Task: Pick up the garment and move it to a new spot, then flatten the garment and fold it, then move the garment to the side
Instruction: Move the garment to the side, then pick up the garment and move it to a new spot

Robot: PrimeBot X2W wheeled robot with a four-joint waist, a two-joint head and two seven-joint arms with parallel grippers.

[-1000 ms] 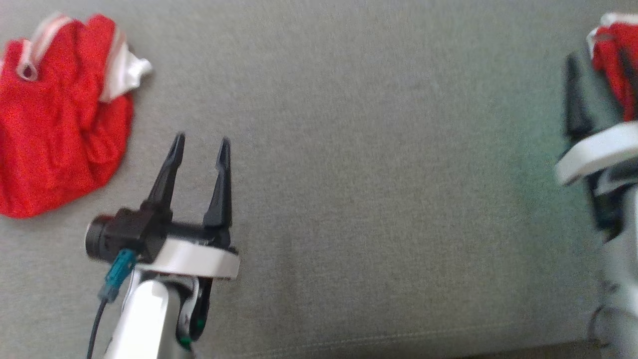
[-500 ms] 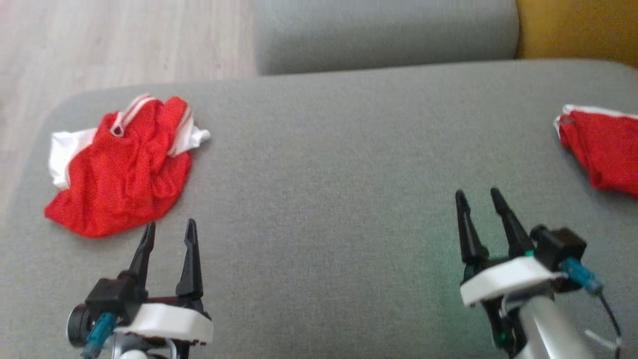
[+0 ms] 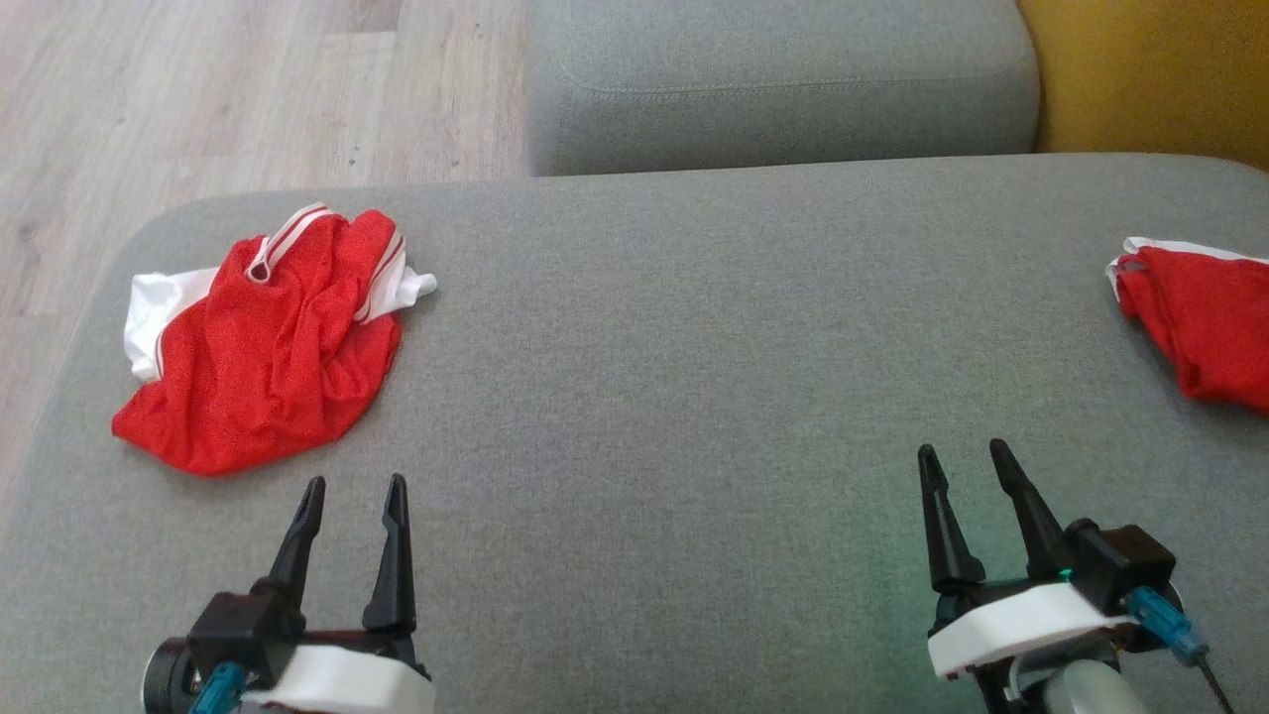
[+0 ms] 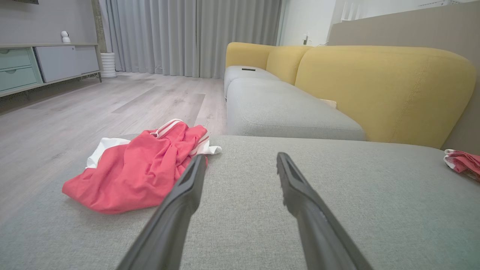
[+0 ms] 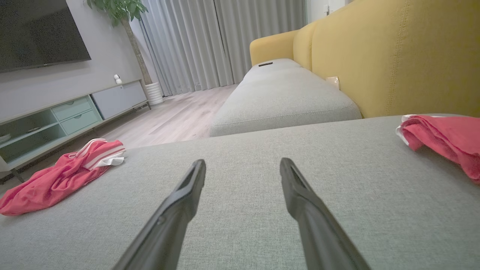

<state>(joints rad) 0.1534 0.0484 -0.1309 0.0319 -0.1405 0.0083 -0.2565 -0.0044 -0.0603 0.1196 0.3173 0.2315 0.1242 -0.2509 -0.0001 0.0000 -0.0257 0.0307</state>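
A crumpled red garment (image 3: 263, 342) with white trim lies on the grey sofa cushion (image 3: 674, 377) at the far left; it also appears as the garment (image 4: 138, 168) and the garment (image 5: 56, 176) in the wrist views. My left gripper (image 3: 354, 491) stands open just short of it, nothing between its fingers. At the lower right my right gripper (image 3: 962, 456) is open and empty too. A second red garment (image 3: 1205, 327) lies folded at the cushion's right edge, also seen as the folded garment (image 5: 446, 140).
Wooden floor (image 3: 198, 99) lies beyond the cushion's left and far edges. Another grey seat cushion (image 3: 783, 84) adjoins at the back, with a yellow backrest (image 3: 1160, 74) to the right. A low cabinet (image 5: 56, 116) and curtains (image 4: 187, 35) stand across the room.
The head camera has swung and tilted, bringing the floor into view. The right gripper has drawn back from the folded red garment, which stays at the right edge.
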